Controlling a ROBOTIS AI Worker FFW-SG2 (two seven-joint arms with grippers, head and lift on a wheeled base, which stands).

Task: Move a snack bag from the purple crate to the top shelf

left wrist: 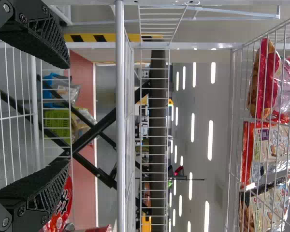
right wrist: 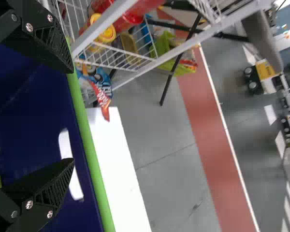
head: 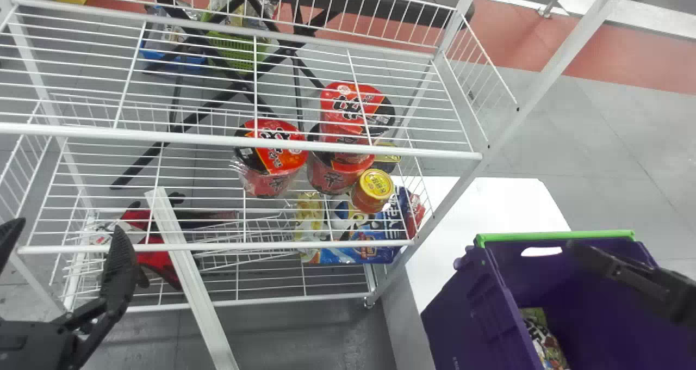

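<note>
Red noodle cups [head: 283,159] with bold black lettering [head: 348,108]

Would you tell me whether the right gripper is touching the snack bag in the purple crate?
Apart: in the head view, the snack bag lies low in the purple crate, with bare interior between it and the right gripper.

The rack [head: 212,247] is slim metal wire under a smooth white coating. Toward its right edge, the noodle cups [head: 274,182] have shiny printed lids and clear glossy film, and the jar [head: 376,184] has a smooth, shiny lid. Near the rack's front right corner, the blue packet [head: 353,251] is slick plastic. The crate [head: 462,315] is hard plastic with a smooth green rim [head: 554,236]; near its left wall, the snack bag [head: 546,343] is glossy film. The left gripper [head: 70,226] has matt, ribbed fingers and shiny metal screws.
</note>
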